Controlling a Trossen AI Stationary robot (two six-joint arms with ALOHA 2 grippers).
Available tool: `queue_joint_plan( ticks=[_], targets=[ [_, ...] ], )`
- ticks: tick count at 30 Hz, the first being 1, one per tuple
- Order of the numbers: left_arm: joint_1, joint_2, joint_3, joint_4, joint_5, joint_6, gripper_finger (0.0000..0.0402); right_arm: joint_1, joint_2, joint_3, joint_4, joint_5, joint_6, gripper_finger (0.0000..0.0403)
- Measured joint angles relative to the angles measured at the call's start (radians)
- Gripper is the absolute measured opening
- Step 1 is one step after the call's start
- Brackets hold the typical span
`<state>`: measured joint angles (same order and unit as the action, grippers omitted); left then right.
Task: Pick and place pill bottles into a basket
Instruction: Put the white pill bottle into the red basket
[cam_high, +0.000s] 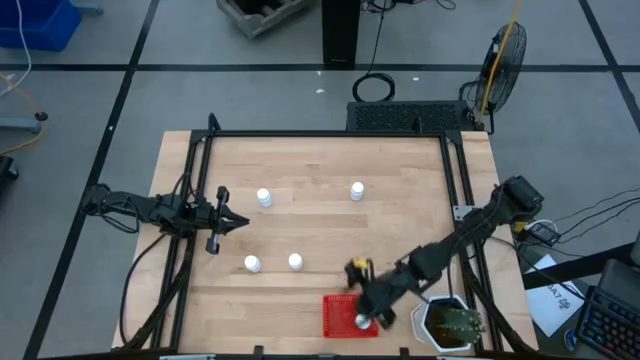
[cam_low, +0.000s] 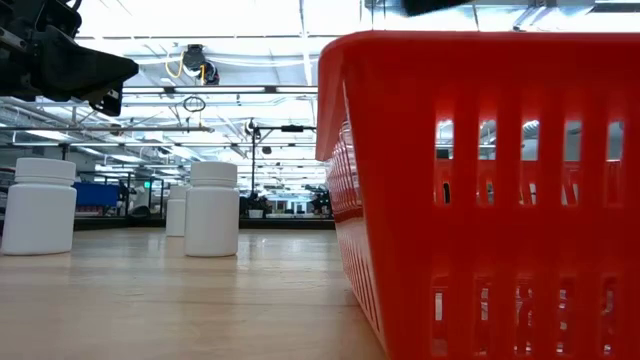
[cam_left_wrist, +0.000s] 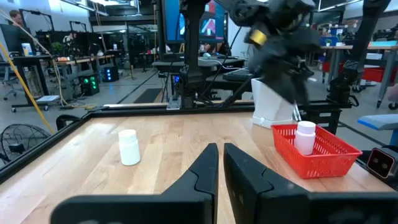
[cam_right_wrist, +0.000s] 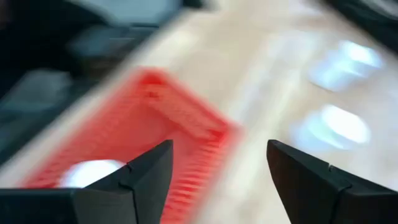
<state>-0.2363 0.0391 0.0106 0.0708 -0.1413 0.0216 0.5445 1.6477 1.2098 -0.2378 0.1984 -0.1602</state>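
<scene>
1 pill bottle (cam_high: 361, 321) sits in the red basket (cam_high: 338, 312) at table's near edge twd right corner, right gripper (cam_high: 384, 308) above it w/ fingers apart & empty, left gripper (cam_high: 240, 222) nearly closed & empty by left edge, 4 bottles left on the table (cam_high: 310, 215)

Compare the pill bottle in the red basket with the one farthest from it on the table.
The pill bottle in the basket sits inside the red basket, right by the open right gripper; the far pill bottle stands on bare wood, away from the right gripper. Both are upright, white and alike in size.
</scene>
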Motion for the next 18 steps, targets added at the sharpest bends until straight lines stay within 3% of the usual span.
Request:
queue_joint_plan(
  ticks=[4,9,15,18],
  targets=[
    [0.0,0.0,0.0,0.0,0.001,0.0,0.0031,-0.143,-0.056,0.0,-0.082,0.089,0.201,0.0248],
    [0.0,0.0,0.0,0.0,0.0,0.0,0.0031,-0.397,-0.097,0.0,-0.136,0.085,0.337,0.0249],
    [0.0,0.0,0.0,0.001,0.0,0.0,0.0031,-0.714,-0.106,0.015,-0.197,-0.156,0.474,0.025],
    [0.0,0.0,0.0,0.002,0.0,0.0,0.0031,-0.823,-0.096,0.015,-0.222,-0.166,0.489,0.0249]
  ],
)
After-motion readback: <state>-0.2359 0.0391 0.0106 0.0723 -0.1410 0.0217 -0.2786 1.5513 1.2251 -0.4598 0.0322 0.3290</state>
